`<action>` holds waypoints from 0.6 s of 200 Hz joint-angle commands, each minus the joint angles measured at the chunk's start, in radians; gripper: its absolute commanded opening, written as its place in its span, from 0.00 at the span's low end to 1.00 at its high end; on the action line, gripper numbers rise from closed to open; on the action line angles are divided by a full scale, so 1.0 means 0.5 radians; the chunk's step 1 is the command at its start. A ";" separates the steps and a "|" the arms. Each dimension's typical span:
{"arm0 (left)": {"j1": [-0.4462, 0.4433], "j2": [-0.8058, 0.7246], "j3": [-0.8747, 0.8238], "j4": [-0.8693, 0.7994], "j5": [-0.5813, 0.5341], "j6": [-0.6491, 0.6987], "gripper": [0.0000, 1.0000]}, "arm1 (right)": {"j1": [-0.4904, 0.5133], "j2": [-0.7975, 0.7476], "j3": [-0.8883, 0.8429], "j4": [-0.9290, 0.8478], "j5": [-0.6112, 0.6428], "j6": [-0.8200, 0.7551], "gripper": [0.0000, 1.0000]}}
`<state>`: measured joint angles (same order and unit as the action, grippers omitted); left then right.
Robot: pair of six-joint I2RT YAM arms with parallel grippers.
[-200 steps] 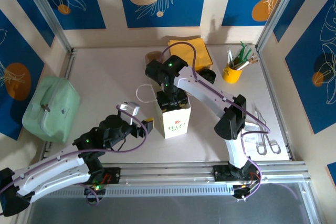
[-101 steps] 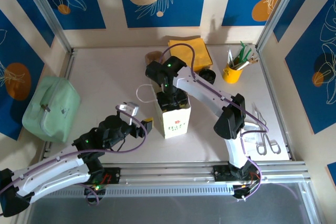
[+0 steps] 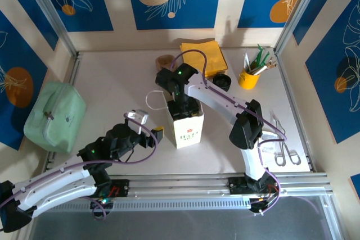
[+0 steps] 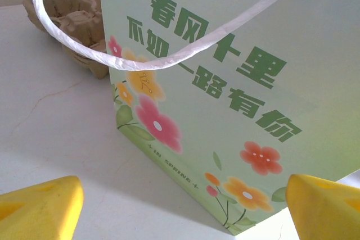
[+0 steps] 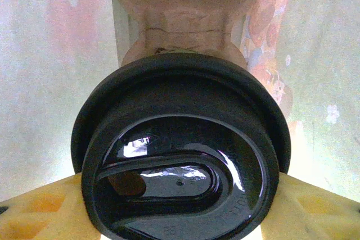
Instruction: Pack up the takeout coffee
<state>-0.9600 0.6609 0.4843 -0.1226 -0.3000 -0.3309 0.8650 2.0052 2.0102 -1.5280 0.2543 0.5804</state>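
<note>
while my left gripper [image 4: 183,206] has stayed with jaws spread wide, the paper bag [image 4: 225,82] just ahead of it, my right gripper [image 5: 180,209] has shifted slightly inside the bag's mouth. its jaws clamp the takeout coffee [image 5: 180,155] between them, lid facing me, a cardboard carrier [image 5: 183,21] just beyond it. i judge the cup nearly seated; release comes next.
</note>
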 commanded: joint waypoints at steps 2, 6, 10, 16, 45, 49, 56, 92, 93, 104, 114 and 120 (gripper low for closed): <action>-0.013 -0.048 -0.016 -0.041 -0.041 0.022 0.93 | 0.018 -0.070 -0.051 0.016 -0.033 0.017 0.62; -0.013 -0.054 -0.022 -0.042 -0.043 0.019 0.93 | 0.019 -0.068 -0.053 0.018 -0.033 0.017 0.62; -0.013 -0.059 -0.027 -0.038 -0.045 0.020 0.92 | 0.021 -0.071 -0.056 0.018 -0.032 0.017 0.62; -0.013 -0.068 -0.031 -0.038 -0.046 0.018 0.93 | 0.022 -0.074 -0.059 0.016 -0.025 0.021 0.62; -0.013 -0.088 -0.039 -0.043 -0.059 0.018 0.93 | 0.027 -0.104 -0.077 0.034 -0.025 0.032 0.62; -0.013 -0.090 -0.037 -0.043 -0.060 0.018 0.93 | 0.028 -0.107 -0.078 0.034 -0.024 0.033 0.62; -0.013 -0.088 -0.036 -0.047 -0.062 0.019 0.93 | 0.028 -0.111 -0.081 0.037 -0.024 0.032 0.62; -0.013 -0.089 -0.033 -0.056 -0.075 0.029 0.93 | 0.030 -0.140 -0.122 0.054 -0.021 0.038 0.62; -0.013 -0.089 -0.033 -0.056 -0.075 0.028 0.93 | 0.031 -0.142 -0.123 0.055 -0.021 0.038 0.62; -0.013 -0.088 -0.033 -0.052 -0.072 0.029 0.93 | 0.028 -0.154 -0.136 0.062 -0.027 0.037 0.62; -0.012 -0.085 -0.033 -0.045 -0.071 0.027 0.93 | 0.026 -0.154 -0.131 0.060 -0.024 0.037 0.62; -0.013 -0.083 -0.037 -0.043 -0.069 0.029 0.93 | 0.027 -0.153 -0.132 0.059 -0.021 0.038 0.62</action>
<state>-0.9600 0.6292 0.4717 -0.1436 -0.3195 -0.3309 0.8711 1.9633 1.9587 -1.4918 0.2573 0.5846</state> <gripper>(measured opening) 0.927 0.627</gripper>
